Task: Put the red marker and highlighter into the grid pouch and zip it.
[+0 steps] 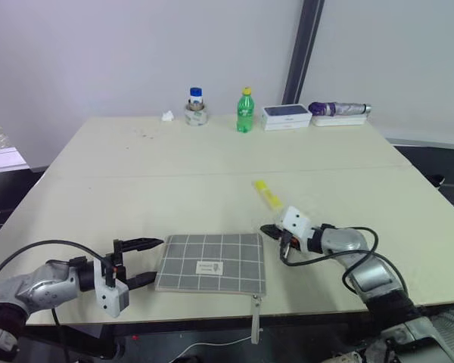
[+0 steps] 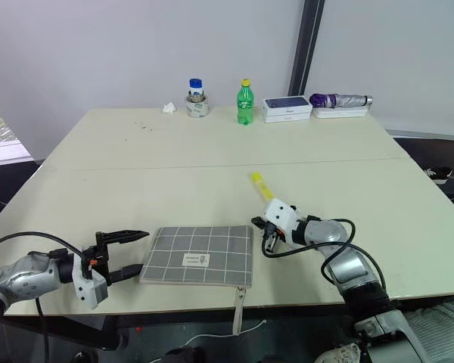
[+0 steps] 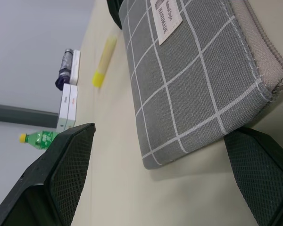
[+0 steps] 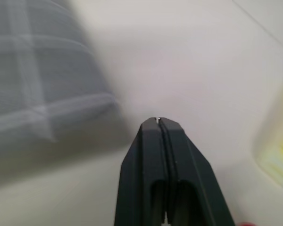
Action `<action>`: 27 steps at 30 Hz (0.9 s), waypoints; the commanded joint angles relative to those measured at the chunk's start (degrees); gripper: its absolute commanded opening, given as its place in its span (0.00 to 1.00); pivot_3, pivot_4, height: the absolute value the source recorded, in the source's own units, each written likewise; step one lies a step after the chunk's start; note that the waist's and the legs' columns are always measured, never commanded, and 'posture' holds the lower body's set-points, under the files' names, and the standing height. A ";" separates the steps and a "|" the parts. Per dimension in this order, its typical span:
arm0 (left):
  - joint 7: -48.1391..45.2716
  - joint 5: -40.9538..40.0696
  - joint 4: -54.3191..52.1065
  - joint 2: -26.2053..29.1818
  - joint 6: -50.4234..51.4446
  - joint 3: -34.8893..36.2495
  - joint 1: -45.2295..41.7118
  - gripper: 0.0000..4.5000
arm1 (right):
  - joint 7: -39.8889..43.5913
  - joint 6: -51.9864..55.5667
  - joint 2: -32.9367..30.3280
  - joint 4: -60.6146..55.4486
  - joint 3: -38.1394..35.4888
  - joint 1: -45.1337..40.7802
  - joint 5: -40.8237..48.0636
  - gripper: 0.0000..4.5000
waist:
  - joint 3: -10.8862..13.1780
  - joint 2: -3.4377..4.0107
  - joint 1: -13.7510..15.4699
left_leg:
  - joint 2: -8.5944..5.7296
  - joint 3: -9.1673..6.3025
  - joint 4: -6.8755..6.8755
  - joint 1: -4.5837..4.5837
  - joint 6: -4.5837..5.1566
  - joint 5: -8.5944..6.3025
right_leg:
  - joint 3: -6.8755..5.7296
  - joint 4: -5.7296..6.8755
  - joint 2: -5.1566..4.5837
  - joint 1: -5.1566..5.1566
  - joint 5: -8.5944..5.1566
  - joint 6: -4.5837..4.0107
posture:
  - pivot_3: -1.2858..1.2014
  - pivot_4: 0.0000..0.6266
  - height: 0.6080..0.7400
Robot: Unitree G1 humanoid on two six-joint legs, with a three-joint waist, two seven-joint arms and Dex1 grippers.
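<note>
I judge the grid pouch (image 1: pixel 212 262) soft and floppy, so I would pinch its stiffer zipper edge. My left gripper (image 1: pixel 138 262) has its fingers apart around the pouch's corner; my right gripper (image 1: pixel 272 231), fingers together, sits between the pouch and the light, smooth highlighter (image 1: pixel 267 194).

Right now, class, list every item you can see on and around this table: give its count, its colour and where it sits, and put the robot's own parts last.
grid pouch: one, grey with white lines, near edge of table, its pull tab hanging over the edge.
highlighter: one, yellow, mid-table, beyond the right gripper.
green bottle: one, yellow cap, far edge.
tape roll with a blue-capped jar: one, far edge, left of the bottle.
white boxes: three, two stacked, the upper with a dark top, right of the bottle, and one under the umbrella.
purple umbrella: one, far right edge.
table: one, cream.
left gripper: fingers open, beside the pouch's left end.
right gripper: fingers shut, empty, right of the pouch.
</note>
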 commanded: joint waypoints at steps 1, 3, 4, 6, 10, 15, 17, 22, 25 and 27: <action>-0.70 3.05 0.04 0.87 0.86 -2.02 2.58 1.00 | 1.96 0.70 -3.36 -4.20 -3.46 1.00 1.96 0.01 | 0.00 0.00 0.11 | 0.01 0.00 0.01 0.00 0.00 0.00 | 0.00 -0.01 -0.01 0.02 0.00 0.00 | 0.52 0.24 1.00; -0.43 3.22 -0.56 0.76 0.98 -2.09 2.88 1.00 | 2.87 0.93 -5.97 -4.65 -4.48 2.38 1.73 0.01 | 0.00 0.00 0.21 | 0.01 0.01 0.02 0.00 0.00 0.00 | 0.00 -0.02 -0.03 0.03 0.00 0.00 | 0.52 0.24 1.00; -0.35 3.20 -0.80 0.77 1.03 -2.14 3.00 1.00 | 3.37 1.06 -7.41 -4.89 -4.88 3.20 1.54 0.01 | -0.01 0.00 0.29 | 0.02 0.01 0.03 0.00 0.00 0.00 | 0.00 -0.02 -0.03 0.04 0.00 0.00 | 0.52 0.24 1.00; -0.16 3.55 -1.24 0.90 0.92 -2.30 3.02 1.00 | 5.74 2.02 -10.80 -6.27 -5.36 5.45 2.01 0.01 | -0.01 0.02 0.34 | 0.01 0.01 0.03 0.00 0.01 0.00 | -0.01 -0.04 -0.04 0.05 0.00 0.00 | 0.52 0.24 1.00; 0.31 4.69 -1.76 0.79 0.34 -2.69 2.64 1.00 | 11.86 8.00 -16.21 -13.71 -5.14 9.47 6.09 0.01 | -0.05 0.09 0.18 | 0.01 0.02 0.02 0.01 0.01 0.00 | -0.01 -0.04 -0.05 0.06 0.00 0.00 | 0.52 0.24 1.00; 0.59 5.96 -1.77 -0.11 0.29 -3.42 1.38 1.00 | 10.83 13.49 -14.11 -19.90 -2.55 8.88 7.24 0.01 | -0.16 0.26 0.20 | 0.01 -0.01 0.02 0.11 0.01 0.00 | 0.01 -0.04 -0.02 0.14 0.00 0.00 | 0.52 0.24 1.00; 0.60 6.79 -1.92 -0.20 -0.10 -3.80 0.86 1.00 | 9.25 14.46 -12.05 -20.59 -0.22 7.28 5.49 0.01 | -0.17 0.24 0.27 | 0.00 -0.01 0.05 0.11 0.01 0.00 | 0.02 -0.04 -0.03 0.17 0.00 0.00 | 0.52 0.24 1.00; 1.06 7.63 -1.82 -0.27 -0.30 -4.36 0.23 1.00 | 7.69 14.57 -10.90 -18.27 4.21 4.41 0.80 0.01 | -0.18 0.25 0.55 | -0.04 -0.02 0.09 0.09 0.01 0.00 | 0.00 -0.04 -0.06 0.18 -0.01 0.02 | 0.52 0.24 1.00; 1.33 7.84 -2.29 -0.30 -0.23 -4.53 0.46 1.00 | 7.75 13.47 -10.99 -16.19 4.00 3.11 0.21 0.01 | -0.18 0.25 0.52 | -0.06 -0.02 0.09 0.09 0.02 -0.01 | 0.00 -0.05 -0.07 0.18 -0.01 0.02 | 0.52 0.24 1.00; 1.57 8.06 -2.59 -0.29 -0.18 -4.46 0.69 1.00 | 8.35 13.10 -11.43 -15.25 2.90 2.69 0.79 0.01 | -0.19 0.26 0.49 | -0.06 -0.02 0.08 0.09 0.02 -0.01 | 0.00 -0.04 -0.07 0.18 -0.01 0.02 | 0.52 0.24 1.00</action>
